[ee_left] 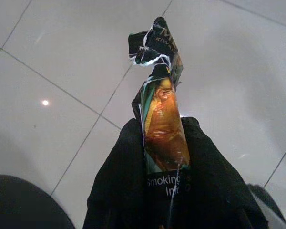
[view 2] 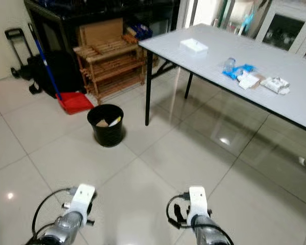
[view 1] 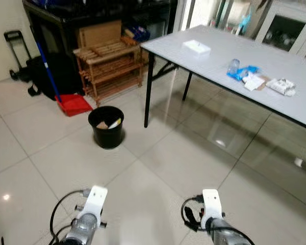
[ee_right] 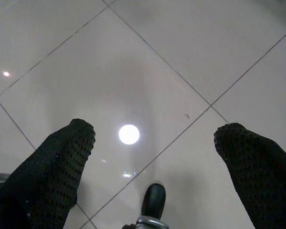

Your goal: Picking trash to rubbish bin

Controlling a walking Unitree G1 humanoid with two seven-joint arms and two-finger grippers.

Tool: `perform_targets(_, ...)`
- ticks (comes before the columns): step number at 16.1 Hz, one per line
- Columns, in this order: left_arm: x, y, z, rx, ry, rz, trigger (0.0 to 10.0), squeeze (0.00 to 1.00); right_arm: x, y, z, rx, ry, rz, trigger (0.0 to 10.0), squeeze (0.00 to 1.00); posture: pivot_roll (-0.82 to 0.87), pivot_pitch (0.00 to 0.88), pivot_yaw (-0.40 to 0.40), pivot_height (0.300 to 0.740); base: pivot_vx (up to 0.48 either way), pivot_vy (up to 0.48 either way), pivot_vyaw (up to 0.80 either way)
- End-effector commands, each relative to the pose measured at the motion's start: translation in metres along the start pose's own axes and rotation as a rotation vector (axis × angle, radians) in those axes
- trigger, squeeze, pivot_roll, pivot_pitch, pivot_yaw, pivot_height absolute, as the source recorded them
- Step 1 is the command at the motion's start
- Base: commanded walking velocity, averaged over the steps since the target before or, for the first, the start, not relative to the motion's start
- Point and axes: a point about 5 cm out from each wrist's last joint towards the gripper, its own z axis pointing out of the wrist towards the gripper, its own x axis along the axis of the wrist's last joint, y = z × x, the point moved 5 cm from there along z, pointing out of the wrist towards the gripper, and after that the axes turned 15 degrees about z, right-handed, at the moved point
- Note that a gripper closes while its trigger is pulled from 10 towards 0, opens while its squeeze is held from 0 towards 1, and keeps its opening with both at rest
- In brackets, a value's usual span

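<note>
The left gripper (ee_left: 164,157) pinches a crumpled wrapper (ee_left: 161,109) between its closed fingers, the wrapper jutting out past the tips over the floor (view 1: 158,168); the right gripper (ee_right: 157,157) hangs spread wide, holding nothing; the bin (view 1: 106,126) stands well ahead, near the desk's (view 1: 275,64) corner leg.

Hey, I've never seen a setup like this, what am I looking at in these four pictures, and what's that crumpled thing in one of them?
A walking humanoid robot is collecting trash. Two pictures come from its head, looking down at a tiled room: a black rubbish bin near a grey table with a white box and wrappers on top. The other two come from wrist cameras. The left gripper is shut on a crumpled cigarette packet. The right gripper is open above the floor, holding nothing.
</note>
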Motion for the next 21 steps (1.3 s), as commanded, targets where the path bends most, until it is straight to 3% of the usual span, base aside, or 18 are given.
perform_targets(1,0.002,0.0,0.0,0.005,-0.001,0.009,10.0,0.0,-0.004,0.005,-0.001,-0.014,-0.014,0.003,10.0,0.0,0.02,0.046,-0.05,0.74,0.386,0.0,0.0)
perform_targets(9,-0.02,0.009,-0.005,-0.016,-0.02,0.029,10.0,0.0,-0.036,0.012,-0.01,-0.021,-0.063,0.024,10.0,0.0,0.01,0.135,-0.048,0.74,0.377,0.0,0.0)
perform_targets(15,-0.027,0.0,-0.005,0.005,-0.032,0.022,10.0,0.0,-0.038,0.005,-0.009,-0.003,-0.064,0.019,10.0,0.0,0.0,0.112,-0.028,0.74,0.369,0.0,0.0)
perform_targets(19,-0.021,0.002,-0.004,0.01,-0.027,0.002,10.0,0.0,-0.037,0.014,-0.01,-0.026,-0.073,0.008,10.0,0.0,0.0,0.125,-0.048,0.74,0.368,0.0,0.0)
perform_targets(21,-0.025,0.005,-0.005,0.007,-0.038,-0.006,10.0,0.0,-0.033,0.015,-0.01,-0.011,-0.072,-0.04,10.0,0.0,-0.01,0.127,-0.066,0.74,0.36,0.0,0.0)
